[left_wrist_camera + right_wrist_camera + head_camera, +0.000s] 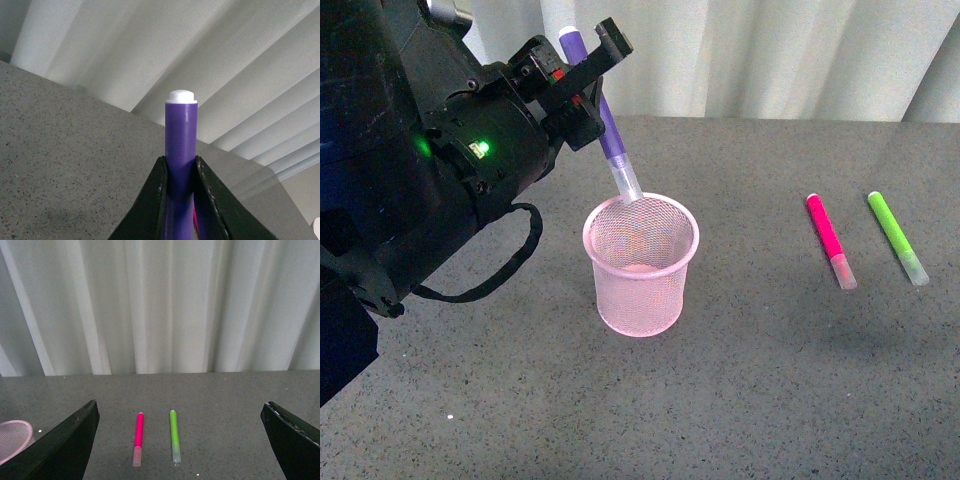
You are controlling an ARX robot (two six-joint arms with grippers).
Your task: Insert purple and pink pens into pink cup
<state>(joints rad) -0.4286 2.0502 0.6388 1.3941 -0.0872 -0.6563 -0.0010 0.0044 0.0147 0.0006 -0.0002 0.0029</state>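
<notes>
Left gripper (592,82): pinching purple pen (612,140), tilted, cap end at rim of pink cup (640,295)
Right gripper (180,409): spread wide, empty
Pink pen (828,237): flat on table (770,400), beside green marker (897,236)

We've got a purple pen (610,130) with a white end and a cloudy whitish cap, a pale pink mesh cup (640,295), plus a hot pink pen (826,232) and a lime green pen (894,230), both with milky see-through caps. The table (770,390) is grey with fine dark and light speckles. The curtain (770,50) is plain white with shadowy pleats, and the left gripper (584,76) is black with a green light glowing on it.
</notes>
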